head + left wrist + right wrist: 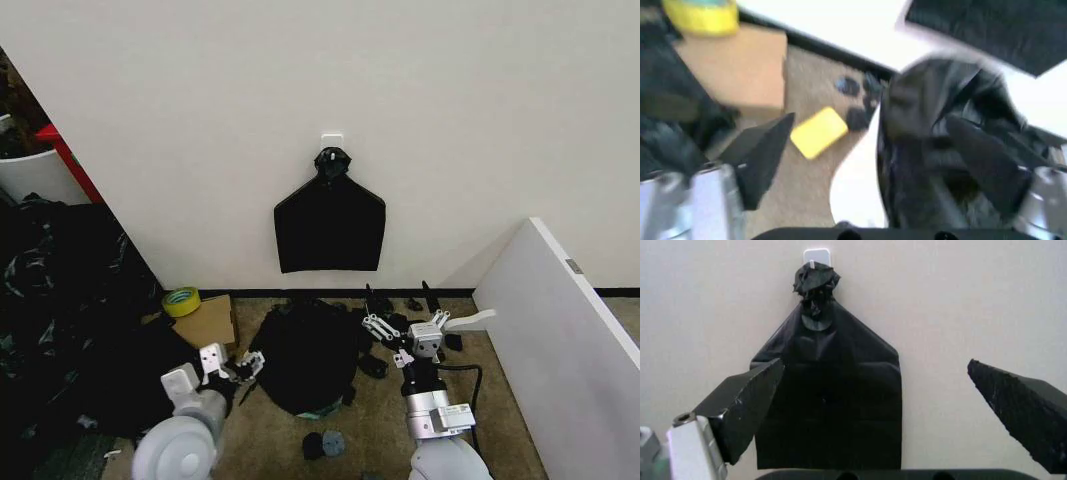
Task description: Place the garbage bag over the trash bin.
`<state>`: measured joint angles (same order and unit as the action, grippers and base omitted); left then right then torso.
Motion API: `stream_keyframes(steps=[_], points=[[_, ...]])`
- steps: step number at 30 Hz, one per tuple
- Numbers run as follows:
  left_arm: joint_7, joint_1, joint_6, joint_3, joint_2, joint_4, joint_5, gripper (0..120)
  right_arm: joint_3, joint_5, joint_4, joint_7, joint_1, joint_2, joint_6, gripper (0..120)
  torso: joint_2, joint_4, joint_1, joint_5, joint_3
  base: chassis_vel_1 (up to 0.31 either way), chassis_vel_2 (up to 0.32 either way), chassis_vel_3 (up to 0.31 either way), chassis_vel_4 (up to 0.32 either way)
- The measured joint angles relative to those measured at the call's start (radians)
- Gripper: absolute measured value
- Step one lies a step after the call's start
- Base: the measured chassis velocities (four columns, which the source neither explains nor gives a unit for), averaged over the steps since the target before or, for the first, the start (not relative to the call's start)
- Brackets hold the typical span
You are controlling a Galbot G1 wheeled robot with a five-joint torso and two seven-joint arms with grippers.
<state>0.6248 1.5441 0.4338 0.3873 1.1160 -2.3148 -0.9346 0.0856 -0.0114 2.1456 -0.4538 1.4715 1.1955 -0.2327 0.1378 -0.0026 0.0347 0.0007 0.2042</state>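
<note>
Two black bags show. One hanging bag (329, 228) is flat against the far wall, knotted onto a white hook (332, 139). The garbage bag (302, 355) lies on the floor below it, draped over the trash bin (855, 187), of which a cream-white side shows in the left wrist view.

Two grippers are at work, one on each side of the covered bin. The left gripper (240, 368) is at the bag's left edge with its fingers spread; the left wrist view shows black plastic between them. Whether they touch it cannot be told. The right gripper (403, 328) is just right of the bag, fingers wide apart and holding nothing, pointing toward the wall.

One yellow tape roll (181, 300) rests on one cardboard box (207, 322) at the far left. One flat white panel (565, 340) leans at the right.
</note>
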Motion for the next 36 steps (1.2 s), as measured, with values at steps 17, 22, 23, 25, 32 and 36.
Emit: stream_keyframes(steps=[17, 22, 23, 25, 32, 36], points=[[-0.080, -0.008, -0.172, 0.013, 0.028, -0.030, 0.122, 100, 0.014, -0.020, 0.056, -0.004, 0.043, 0.019, 0.035, 100, 0.000, -0.0001, 0.000, 0.0001, 0.000, 0.000, 0.000, 0.000, 0.000], [-0.267, 0.005, -0.512, 0.032, 0.057, -0.041, 0.521, 100, 0.112, -0.024, 0.106, 0.108, 0.040, 0.056, 0.034, 100, 0.000, 0.0000, 0.000, 0.0001, 0.000, 0.000, 0.000, 0.000, 0.000], [-0.278, 0.008, -0.540, 0.036, 0.070, -0.034, 0.564, 100, 0.134, -0.024, 0.107, 0.141, 0.040, 0.062, 0.027, 100, 0.000, -0.0001, 0.000, 0.0001, 0.000, 0.000, 0.000, 0.000, 0.000], [-0.301, 0.018, -0.595, 0.045, 0.105, -0.019, 0.655, 100, 0.180, -0.026, 0.112, 0.204, 0.040, 0.073, 0.014, 100, 0.000, 0.0001, 0.000, -0.0007, 0.000, 0.000, 0.000, 0.000, 0.000], [-0.424, 0.058, -0.677, 0.113, 0.260, -0.031, 0.725, 100, 0.336, -0.079, 0.140, 0.385, 0.032, 0.128, 0.040, 100, 0.000, 0.0002, 0.000, 0.0002, 0.000, 0.000, 0.000, 0.000, 0.000], [-0.523, 0.059, -0.678, 0.160, 0.326, -0.043, 0.713, 100, 0.375, -0.102, 0.148, 0.373, 0.029, 0.166, 0.103, 100, 0.000, -0.0001, 0.000, -0.0001, 0.000, 0.000, 0.000, 0.000, 0.000]])
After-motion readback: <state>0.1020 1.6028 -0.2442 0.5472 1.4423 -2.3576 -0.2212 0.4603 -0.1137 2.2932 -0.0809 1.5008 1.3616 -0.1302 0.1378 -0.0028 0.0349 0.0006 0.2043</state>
